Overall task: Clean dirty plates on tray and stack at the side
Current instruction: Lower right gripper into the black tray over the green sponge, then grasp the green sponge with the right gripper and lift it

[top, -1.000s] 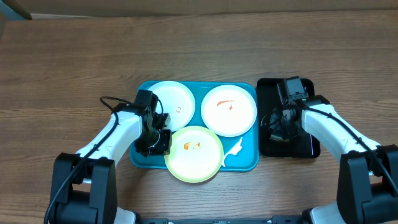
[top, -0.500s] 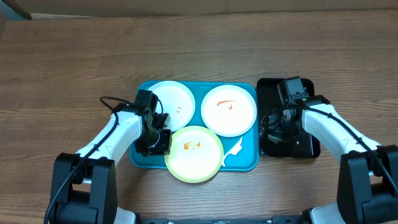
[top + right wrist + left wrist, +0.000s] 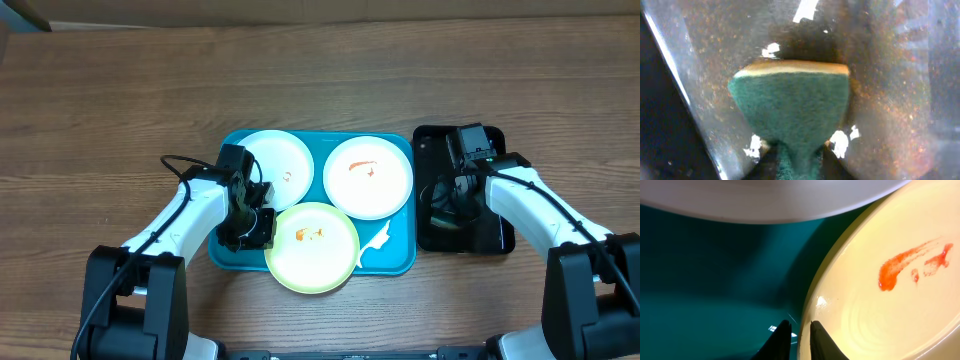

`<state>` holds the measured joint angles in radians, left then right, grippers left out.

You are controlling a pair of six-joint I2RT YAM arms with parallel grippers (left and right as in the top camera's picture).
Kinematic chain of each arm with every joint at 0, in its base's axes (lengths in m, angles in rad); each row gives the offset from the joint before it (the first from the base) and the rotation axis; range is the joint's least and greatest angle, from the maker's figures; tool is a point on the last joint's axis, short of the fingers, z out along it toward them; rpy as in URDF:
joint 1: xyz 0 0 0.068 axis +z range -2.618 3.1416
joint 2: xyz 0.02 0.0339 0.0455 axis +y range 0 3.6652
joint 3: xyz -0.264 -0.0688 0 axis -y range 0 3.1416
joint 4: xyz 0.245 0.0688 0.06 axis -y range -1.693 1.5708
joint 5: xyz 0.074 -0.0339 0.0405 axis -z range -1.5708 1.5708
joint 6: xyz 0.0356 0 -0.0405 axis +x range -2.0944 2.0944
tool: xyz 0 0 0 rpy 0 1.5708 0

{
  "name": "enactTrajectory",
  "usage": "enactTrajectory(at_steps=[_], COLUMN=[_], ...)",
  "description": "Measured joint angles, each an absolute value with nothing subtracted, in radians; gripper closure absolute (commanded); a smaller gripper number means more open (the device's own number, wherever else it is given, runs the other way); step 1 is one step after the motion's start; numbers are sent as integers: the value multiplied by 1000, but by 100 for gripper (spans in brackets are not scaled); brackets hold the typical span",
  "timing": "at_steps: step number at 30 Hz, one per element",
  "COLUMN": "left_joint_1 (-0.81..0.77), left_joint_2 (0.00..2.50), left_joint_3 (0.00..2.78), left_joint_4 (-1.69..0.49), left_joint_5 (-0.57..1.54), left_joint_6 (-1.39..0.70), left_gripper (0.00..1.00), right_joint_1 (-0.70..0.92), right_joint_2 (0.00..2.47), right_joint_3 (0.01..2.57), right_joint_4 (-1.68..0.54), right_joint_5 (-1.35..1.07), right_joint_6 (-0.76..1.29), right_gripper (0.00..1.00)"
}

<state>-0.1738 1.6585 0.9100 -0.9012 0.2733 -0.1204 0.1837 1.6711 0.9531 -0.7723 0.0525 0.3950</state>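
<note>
The blue tray (image 3: 400, 262) sits in the middle of the wood table (image 3: 120, 90). Three plates lie on it, and each has orange smears. The left white plate (image 3: 272, 158) and the right white plate (image 3: 368, 185) are at the back. The yellow-green plate (image 3: 312, 255) is at the front and hangs a bit over the tray's near edge. The left gripper (image 3: 798, 332) pinches the rim of the yellow-green plate, with one finger on each side. The right gripper (image 3: 452, 205) is over the black tray (image 3: 497, 238) beside the blue one. It squeezes a green sponge (image 3: 792, 107) tight.
</note>
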Motion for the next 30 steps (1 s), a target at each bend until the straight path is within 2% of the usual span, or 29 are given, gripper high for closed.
enactTrajectory(at_steps=[11,20,30], left_joint_1=[-174,-174,-174], left_joint_2=[1658,1658,1658], left_joint_3=[910,910,910], left_joint_4=[-901,-901,-901], left_joint_5=[273,273,273], left_joint_6=[-120,-120,-120], left_gripper=[82,81,80], right_joint_1=[184,184,184], right_joint_2=[1671,1671,1670], right_joint_3=[1048,1076,992], right_joint_4=[-876,-845,-763], right_joint_5=[51,52,52], right_joint_6=[392,393,393], right_gripper=[51,51,50])
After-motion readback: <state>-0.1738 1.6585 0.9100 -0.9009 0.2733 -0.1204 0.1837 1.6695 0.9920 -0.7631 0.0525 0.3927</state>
